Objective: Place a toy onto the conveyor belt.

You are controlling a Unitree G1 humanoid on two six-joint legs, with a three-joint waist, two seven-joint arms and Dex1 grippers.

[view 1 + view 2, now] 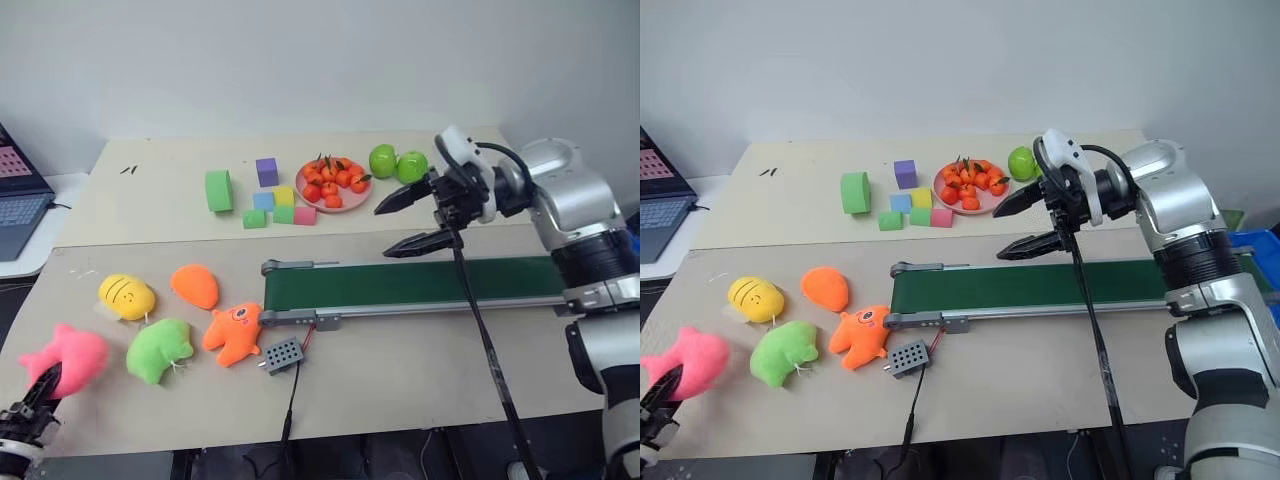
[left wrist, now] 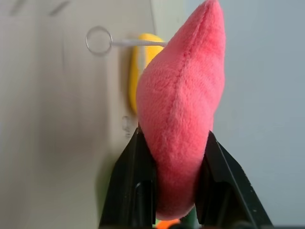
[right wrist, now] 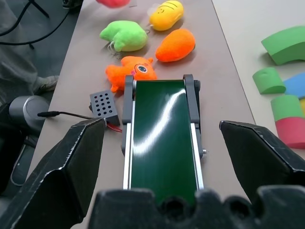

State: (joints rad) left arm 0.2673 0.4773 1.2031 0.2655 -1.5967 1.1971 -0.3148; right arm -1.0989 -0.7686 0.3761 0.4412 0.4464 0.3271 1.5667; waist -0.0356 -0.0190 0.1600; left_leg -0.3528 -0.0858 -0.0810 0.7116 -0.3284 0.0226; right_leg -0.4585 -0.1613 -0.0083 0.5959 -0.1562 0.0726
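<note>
Two black fingers [image 2: 136, 191] of the left gripper [image 1: 38, 385] pinch the fuzzy pink toy [image 1: 70, 358] at the table's near left corner, its soft bulk bulging between them. Farther off, the right gripper [image 1: 408, 222] hangs spread wide over the smooth dark-green conveyor belt [image 1: 410, 283], whose end rollers show in the right wrist view.

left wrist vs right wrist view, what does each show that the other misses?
Left wrist view: the left gripper with its black fingers shut on the pink toy; a wire ring beside it.

Right wrist view: the open right gripper over the conveyor belt, plus the orange monster, lime-green plush and grey box.

Both: the yellow plush and the table.
</note>
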